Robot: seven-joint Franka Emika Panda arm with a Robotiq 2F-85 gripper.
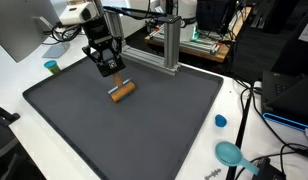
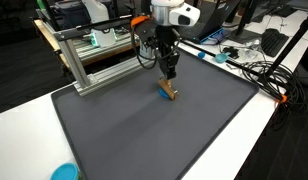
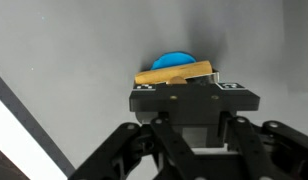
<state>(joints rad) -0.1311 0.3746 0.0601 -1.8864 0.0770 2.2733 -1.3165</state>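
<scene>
Both exterior views are brightly and evenly lit from overhead: the white tabletop (image 1: pixel 19 72) reads near overexposed, while the dark mat (image 1: pixel 144 125) stays matte with a short, soft shadow beneath the gripper (image 1: pixel 112 74). Resolution is low and small detail is soft. The wrist view is dimmer, its near foreground dark and blurred.

One wooden roller (image 1: pixel 121 91), one grey mat (image 1: pixel 84 130), one aluminium frame (image 1: pixel 171 45).

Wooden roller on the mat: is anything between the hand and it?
Nothing visible. In both exterior views the hand holds the wooden roller by its upright handle, with blue dough under it on the dark mat. Hand and roller are touching.
</scene>
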